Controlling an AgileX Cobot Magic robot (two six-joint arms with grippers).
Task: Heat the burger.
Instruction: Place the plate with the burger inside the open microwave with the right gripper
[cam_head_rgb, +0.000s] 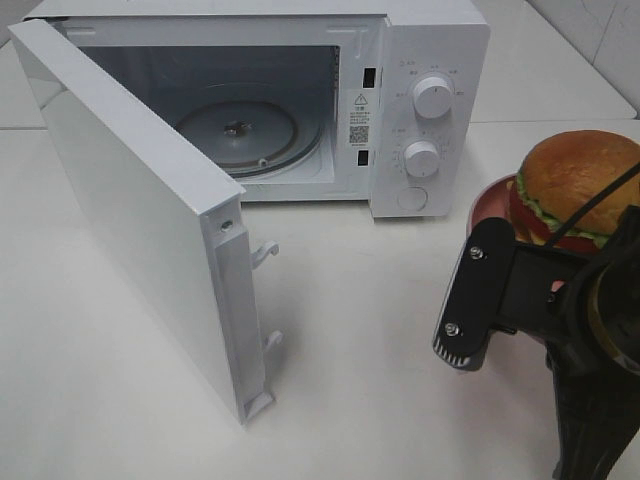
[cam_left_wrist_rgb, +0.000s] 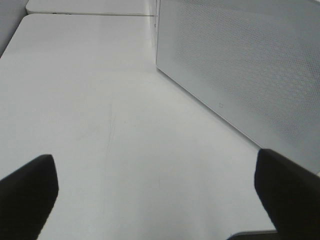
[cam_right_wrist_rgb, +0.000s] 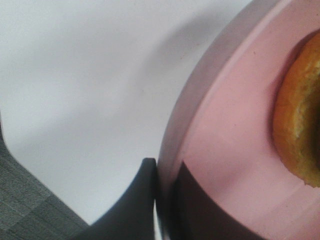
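Burger (cam_head_rgb: 580, 178) sat on the pink plate (cam_head_rgb: 487, 207) held above the table (cam_head_rgb: 380, 350), right of the open microwave (cam_head_rgb: 430, 50) — right gripper (cam_right_wrist_rgb: 165, 172) fingers pinched tight on the plate's rim, left gripper (cam_left_wrist_rgb: 155, 157) fingers spread wide near the microwave.

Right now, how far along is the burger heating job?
Done: the microwave door is open, the turntable bare. In hand: the right gripper is shut on the rim of the pink plate, burger on it, not yet inside. The left gripper is open, empty. Left to do: plate in, door shut, dials set.
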